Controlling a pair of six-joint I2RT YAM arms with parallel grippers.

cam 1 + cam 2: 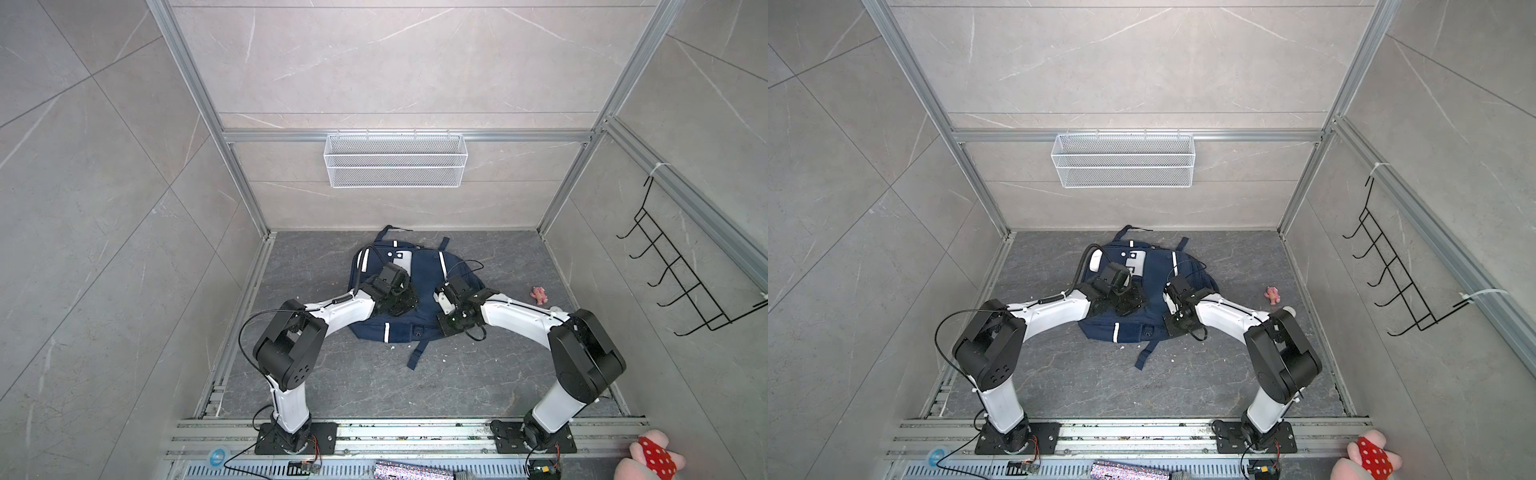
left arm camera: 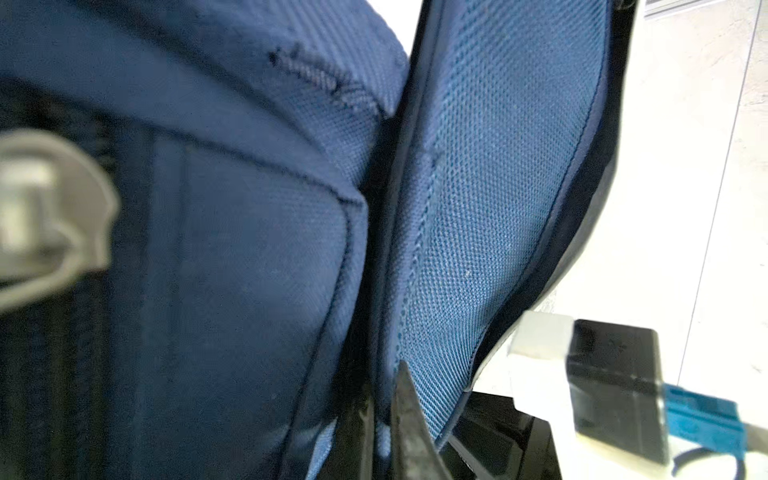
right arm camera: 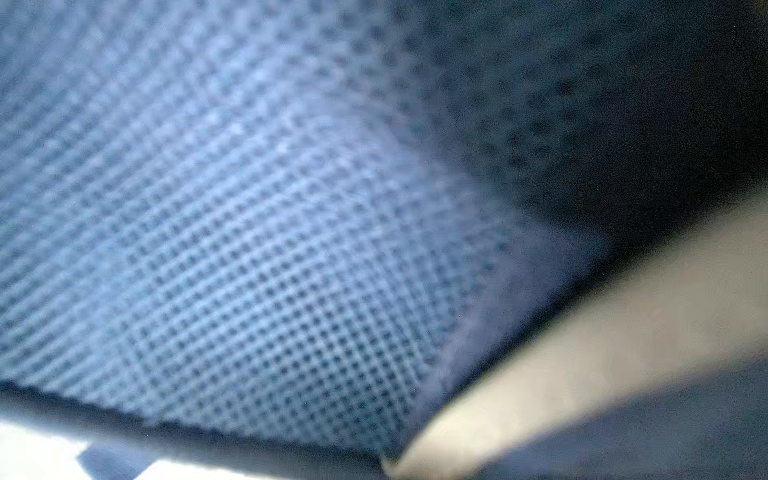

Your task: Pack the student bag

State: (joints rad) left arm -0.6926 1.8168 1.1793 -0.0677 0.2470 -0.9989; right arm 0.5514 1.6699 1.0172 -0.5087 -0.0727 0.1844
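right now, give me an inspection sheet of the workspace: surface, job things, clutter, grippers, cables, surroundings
surface: dark marbled floor; white crumbs by the bag's near edge
job's things: navy bag lies flat mid-floor; a strap trails toward the arm bases
clutter: pink toy on the floor right of the bag, apart from it; plush beyond the front rail
grippers: left gripper jaws shut on a bag fold; right gripper jaws shut, low on the bag, hold not visible
cables: black cables loop from both wrists above the bag
surroundings: white mesh basket on the back wall, nothing seen in it; black hook rack on the right wall, bare
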